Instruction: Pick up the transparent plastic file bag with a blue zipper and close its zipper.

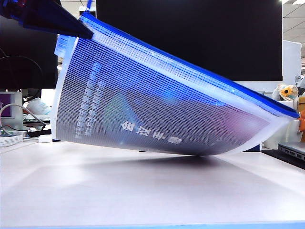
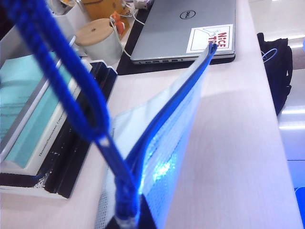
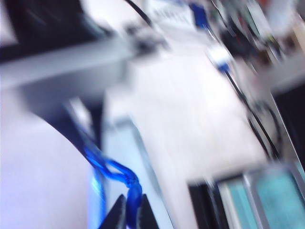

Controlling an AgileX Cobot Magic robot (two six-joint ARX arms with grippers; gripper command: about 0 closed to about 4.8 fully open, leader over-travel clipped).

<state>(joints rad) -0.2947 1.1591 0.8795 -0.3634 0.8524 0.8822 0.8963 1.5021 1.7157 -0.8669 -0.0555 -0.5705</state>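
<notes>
Filling most of the exterior view, the file bag (image 1: pixel 162 109) hangs tilted above the white table (image 1: pixel 143 191), its lowest edge just touching the surface at centre and its blue zipper (image 1: pixel 200 71) running along the raised upper edge. At upper left, the left gripper (image 1: pixel 83 31) has its jaws pressed together on the bag's top corner. The right gripper (image 3: pixel 129 212), seen in its blurred wrist view, pinches the zipper's blue cord (image 3: pixel 114 171) between closed jaws.

Three cameras, all close on my file bag

The exterior view sits low at table level, facing the file bag (image 1: pixel 162 105) side-on. My left wrist view looks along its zipper (image 2: pixel 176 109) toward the laptop (image 2: pixel 183 28). My right wrist view, blurred, stares at the cord pull (image 3: pixel 119 174).
</notes>
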